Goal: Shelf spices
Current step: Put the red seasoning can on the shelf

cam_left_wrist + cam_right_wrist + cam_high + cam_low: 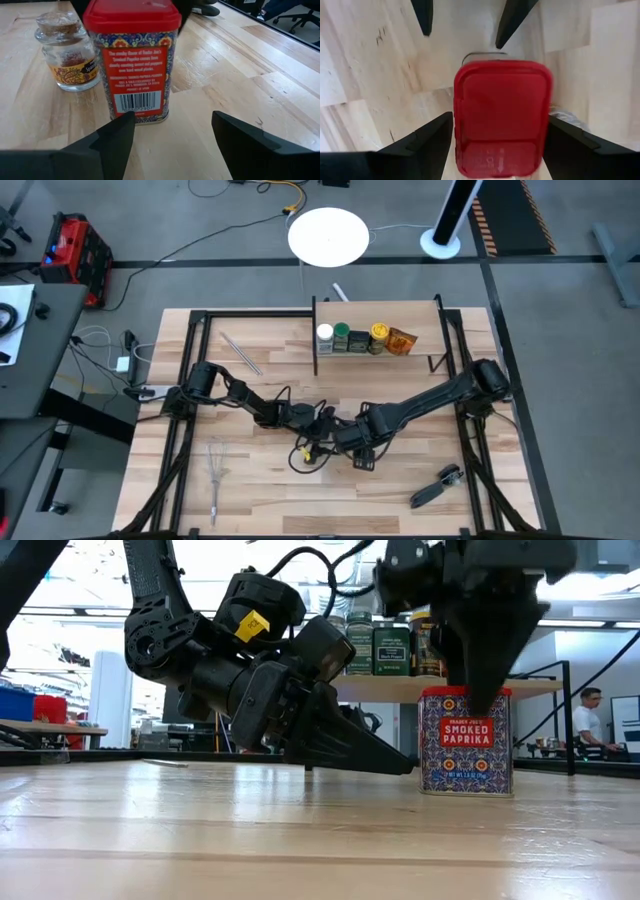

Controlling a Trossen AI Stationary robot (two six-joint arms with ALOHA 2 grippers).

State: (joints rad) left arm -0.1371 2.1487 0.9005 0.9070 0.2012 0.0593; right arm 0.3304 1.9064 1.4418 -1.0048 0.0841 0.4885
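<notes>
red-lidded paprika tin (502, 117) stands upright on the wooden table (200, 840), directly beneath the right gripper (497, 145), whose fingers stand apart on either side of the lid without clamping it. the left gripper (172, 137), jaws also apart, lies low just to the left of the tin. a cork-topped glass jar (67, 52) sits just beyond the tin. farther off, the shelf (375, 352) holds five spices (365, 338).

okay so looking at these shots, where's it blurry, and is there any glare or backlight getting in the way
Right wrist view: the red lid of the paprika tin is soft, too near the lens. Left wrist view: the tin's label reads clearly; the left gripper fingers in the foreground are soft. Low view: bright windows behind leave both arms as dark shapes. High view: the white round table is blown out.
</notes>
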